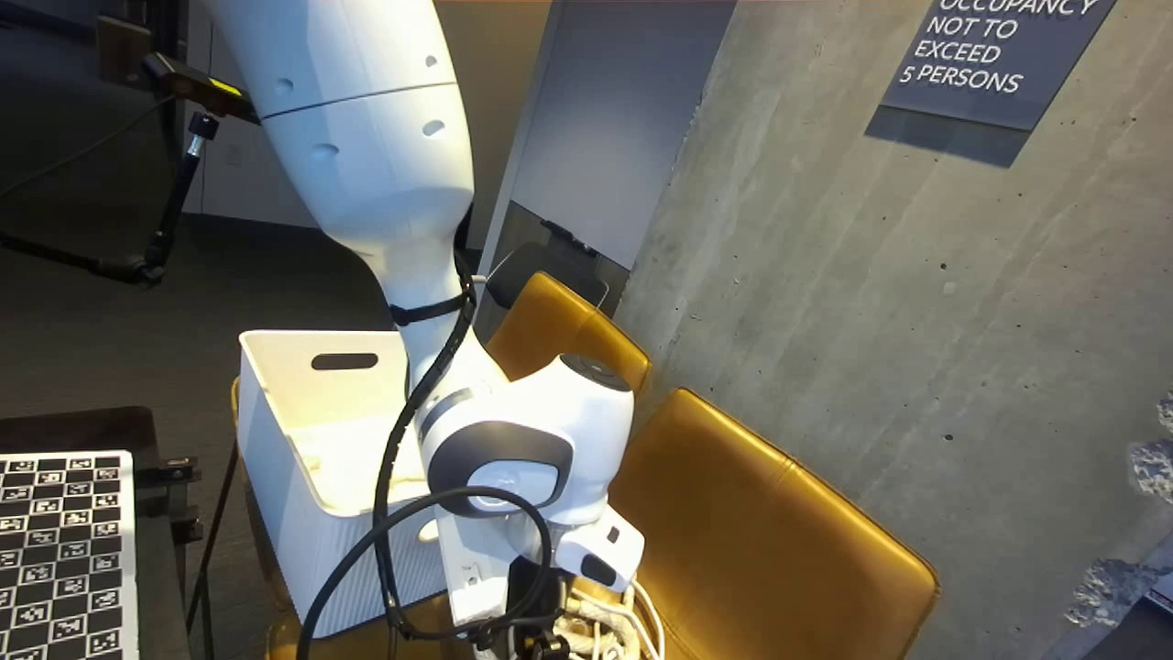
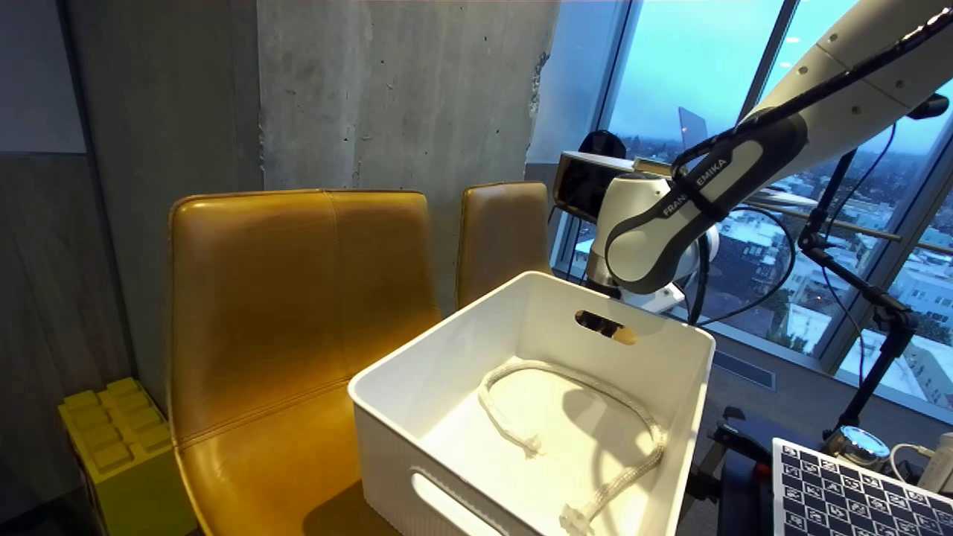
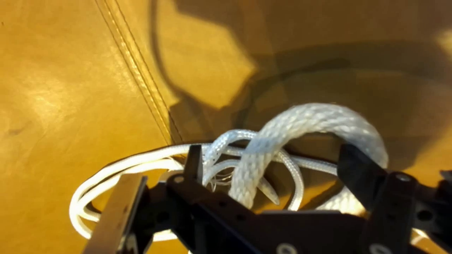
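While pincer (image 3: 271, 158) gapes, thick wht rope (image 3: 314, 118) partly btwn fingertips (image 3: 355, 173).

Mixed light. Cool daylight through the windows (image 2: 685, 59) in an exterior view; box (image 2: 461, 365) washed out at the bottom, soft shadow toward its edge nearest the arm (image 2: 759, 160). In an exterior view, background floor (image 1: 266, 275) very dim; sign (image 1: 990, 64) throws a shadow under its lower edge onto the concrete wall (image 1: 825, 302), lettering (image 1: 962, 80) crisp. Wrist view: warm cast, glare on the chair (image 3: 53, 106) left of the seam (image 3: 136, 70), heavy shadow right of it; cord (image 3: 106, 173) overexposed, rope (image 3: 310, 118) slightly soft, gripper (image 3: 273, 157) dark.
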You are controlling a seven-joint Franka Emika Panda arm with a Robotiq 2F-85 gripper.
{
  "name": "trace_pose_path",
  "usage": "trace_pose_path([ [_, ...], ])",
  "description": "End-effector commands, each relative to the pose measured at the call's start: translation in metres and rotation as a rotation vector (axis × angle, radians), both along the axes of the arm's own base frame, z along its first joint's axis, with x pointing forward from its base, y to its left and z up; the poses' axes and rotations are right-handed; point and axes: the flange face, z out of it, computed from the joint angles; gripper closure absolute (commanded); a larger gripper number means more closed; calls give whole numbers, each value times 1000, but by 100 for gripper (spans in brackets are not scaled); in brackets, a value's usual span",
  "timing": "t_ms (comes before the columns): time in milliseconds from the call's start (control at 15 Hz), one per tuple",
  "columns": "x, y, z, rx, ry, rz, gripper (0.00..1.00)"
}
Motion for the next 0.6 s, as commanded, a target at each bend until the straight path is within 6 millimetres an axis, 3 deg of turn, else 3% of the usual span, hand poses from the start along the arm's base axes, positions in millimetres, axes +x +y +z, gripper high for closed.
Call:
trace_pose_path([
  [0, -2, -5, 3, -13, 38, -37, 30],
  [133, -2, -8, 2, -13, 48, -50, 37],
  [533, -3, -12, 2, -13, 67, -64, 84],
])
